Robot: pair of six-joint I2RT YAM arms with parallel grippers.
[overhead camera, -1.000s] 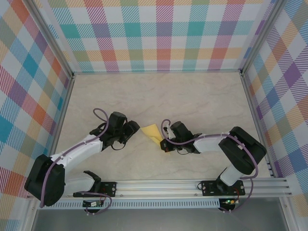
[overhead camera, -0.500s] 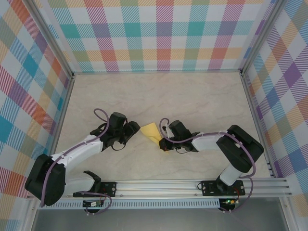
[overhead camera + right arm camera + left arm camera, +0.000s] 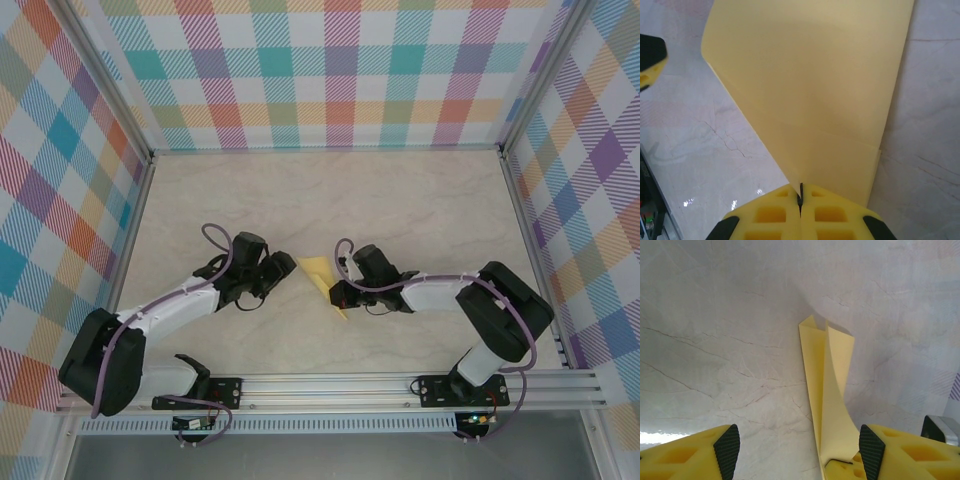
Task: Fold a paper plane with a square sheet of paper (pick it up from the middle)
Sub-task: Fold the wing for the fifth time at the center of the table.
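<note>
The yellow sheet of paper [image 3: 318,272] is folded into layers and held up off the tabletop, standing nearly on edge. My right gripper [image 3: 337,292] is shut on its near corner; in the right wrist view the paper [image 3: 810,85] fans out from the closed fingertips [image 3: 800,197]. My left gripper [image 3: 277,272] hangs just left of the paper, open. In the left wrist view the folded paper [image 3: 826,385] rises between the two black pads, close to the right pad [image 3: 871,454], touching neither. The left gripper [image 3: 799,452] holds nothing.
The marbled tabletop [image 3: 400,200] is walled by checked panels [image 3: 330,70] on three sides. An aluminium rail [image 3: 400,385] with both arm bases runs along the near edge. The left gripper's finger [image 3: 650,57] shows at the left edge of the right wrist view.
The right gripper has turned the paper more on edge, so it looks narrower from above. The left gripper has edged slightly towards it. Both jaws stand as before.
</note>
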